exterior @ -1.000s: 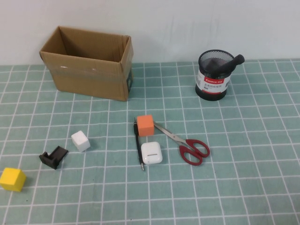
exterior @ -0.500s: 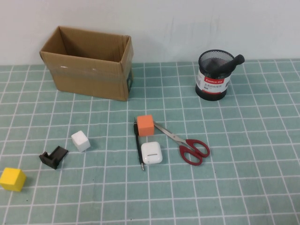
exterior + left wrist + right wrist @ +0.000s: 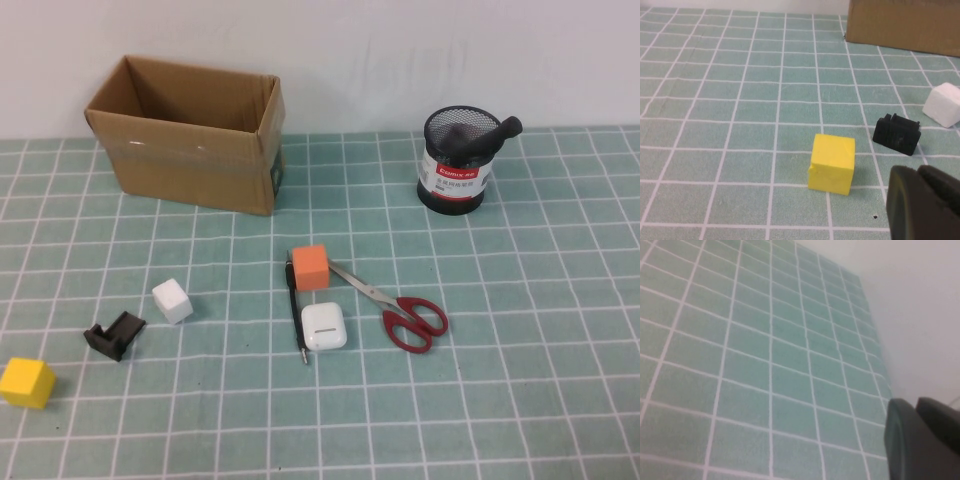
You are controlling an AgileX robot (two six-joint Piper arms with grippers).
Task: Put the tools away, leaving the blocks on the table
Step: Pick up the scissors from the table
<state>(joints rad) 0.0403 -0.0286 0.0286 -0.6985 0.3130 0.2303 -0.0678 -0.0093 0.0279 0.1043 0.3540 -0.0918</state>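
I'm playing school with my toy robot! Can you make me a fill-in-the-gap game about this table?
1. The scissors have ____ handles.
2. The cube touching the scissors' blade tips is ____.
3. A black screwdriver handle sticks out of the black mesh ____.
4. The left gripper, shut, hangs near the ____ cube; the right gripper, also shut, hangs over bare mat.

Missing words: red; orange; cup; yellow

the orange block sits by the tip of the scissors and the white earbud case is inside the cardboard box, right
Not quite. In the high view the orange block does sit by the tip of the red-handled scissors, but the white earbud case lies on the table, in front of that block, not in the cardboard box.
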